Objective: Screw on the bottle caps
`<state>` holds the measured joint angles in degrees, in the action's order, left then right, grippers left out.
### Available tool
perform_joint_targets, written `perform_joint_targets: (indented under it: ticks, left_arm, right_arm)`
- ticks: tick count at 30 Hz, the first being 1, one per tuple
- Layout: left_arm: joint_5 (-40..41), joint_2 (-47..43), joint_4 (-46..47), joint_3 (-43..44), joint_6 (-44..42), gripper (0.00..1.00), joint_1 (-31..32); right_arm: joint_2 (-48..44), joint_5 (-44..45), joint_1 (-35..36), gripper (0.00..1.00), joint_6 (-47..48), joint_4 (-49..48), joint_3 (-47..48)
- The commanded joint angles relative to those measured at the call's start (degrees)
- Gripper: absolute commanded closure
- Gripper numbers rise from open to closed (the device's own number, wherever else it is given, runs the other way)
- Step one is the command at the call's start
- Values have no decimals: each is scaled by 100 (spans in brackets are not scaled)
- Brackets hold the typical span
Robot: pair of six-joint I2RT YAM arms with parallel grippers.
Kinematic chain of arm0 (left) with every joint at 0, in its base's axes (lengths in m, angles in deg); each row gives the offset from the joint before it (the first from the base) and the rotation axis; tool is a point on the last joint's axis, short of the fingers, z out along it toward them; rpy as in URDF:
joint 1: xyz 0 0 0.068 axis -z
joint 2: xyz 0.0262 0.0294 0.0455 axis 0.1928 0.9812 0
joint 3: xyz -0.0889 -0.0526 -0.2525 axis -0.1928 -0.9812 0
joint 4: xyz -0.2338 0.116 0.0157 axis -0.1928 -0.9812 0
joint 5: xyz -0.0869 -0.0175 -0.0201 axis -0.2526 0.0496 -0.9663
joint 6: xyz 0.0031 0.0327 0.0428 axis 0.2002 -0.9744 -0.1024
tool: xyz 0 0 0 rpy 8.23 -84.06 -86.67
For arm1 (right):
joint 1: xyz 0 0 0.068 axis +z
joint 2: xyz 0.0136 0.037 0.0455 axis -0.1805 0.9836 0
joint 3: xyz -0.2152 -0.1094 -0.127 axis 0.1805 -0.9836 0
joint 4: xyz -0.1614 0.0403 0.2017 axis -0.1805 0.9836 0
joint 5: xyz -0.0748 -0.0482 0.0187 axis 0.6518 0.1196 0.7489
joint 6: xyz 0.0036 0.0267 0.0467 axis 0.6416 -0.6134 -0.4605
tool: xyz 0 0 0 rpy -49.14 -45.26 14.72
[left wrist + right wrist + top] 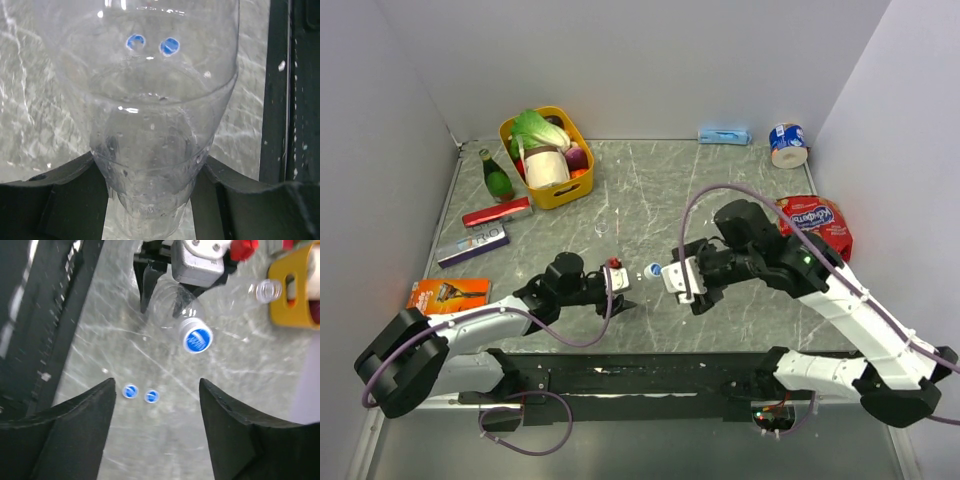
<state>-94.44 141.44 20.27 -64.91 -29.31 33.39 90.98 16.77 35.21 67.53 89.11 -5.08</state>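
Observation:
A clear bottle [150, 110] fills the left wrist view, with my left gripper [150, 175] shut on its body. It is held lying sideways above the table, neck toward the right arm. A blue cap [198, 340] sits on that neck and also shows in the top view as the cap [653, 269]. My right gripper [155, 387] stands open just in front of the cap with nothing between its fingers [95, 410]. Two loose blue caps [130, 391] [151, 396] lie on the table below. A second clear bottle [267, 290] lies uncapped near the basket.
A yellow basket [582, 178] of groceries and a green glass bottle [497, 177] stand at the back left. Flat boxes [472, 245] and an orange packet [448, 293] lie on the left. A tape roll [788, 143] and a red bag [817, 222] are at the right.

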Motion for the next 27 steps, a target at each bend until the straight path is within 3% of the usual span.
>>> perform_joint_targets:
  ticks: [1,20,27]
  left_arm:
    - [-727,-171,-229,258,-1102,99,-39]
    - [-842,-294,176,161,-1226,99,-13]
    - [-728,-259,342,196,-876,99,-4]
  right_arm:
    - [299,390,308,31,892,-628,60]
    - [696,135,801,49,1436,-310,140]
    - [730,38,862,75,560,-784,96]
